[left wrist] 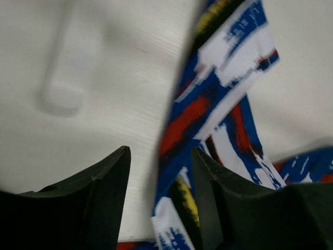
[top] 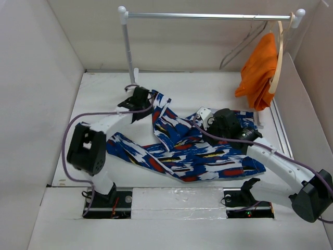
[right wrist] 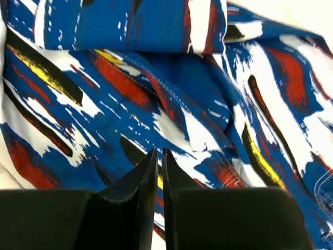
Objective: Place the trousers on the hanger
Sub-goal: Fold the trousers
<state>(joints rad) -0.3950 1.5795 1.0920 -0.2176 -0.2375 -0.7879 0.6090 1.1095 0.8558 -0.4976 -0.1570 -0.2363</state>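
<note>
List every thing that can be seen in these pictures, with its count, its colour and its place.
trousers: one, dark blue with red, white, yellow and black streaks, lying crumpled on the table between the arms
wire hanger: one, grey, hanging near the rail's right end
wooden hanger: one, pale, at the rail's right end
orange garment: one, orange, draped on the wooden hanger
rail: one, silver with white knobs, at the back of the table
table: one, white, under everything
left gripper: one, black, fingers apart, a strip of the trousers below them
right gripper: one, black, fingers nearly together, at the trousers' middle
</note>
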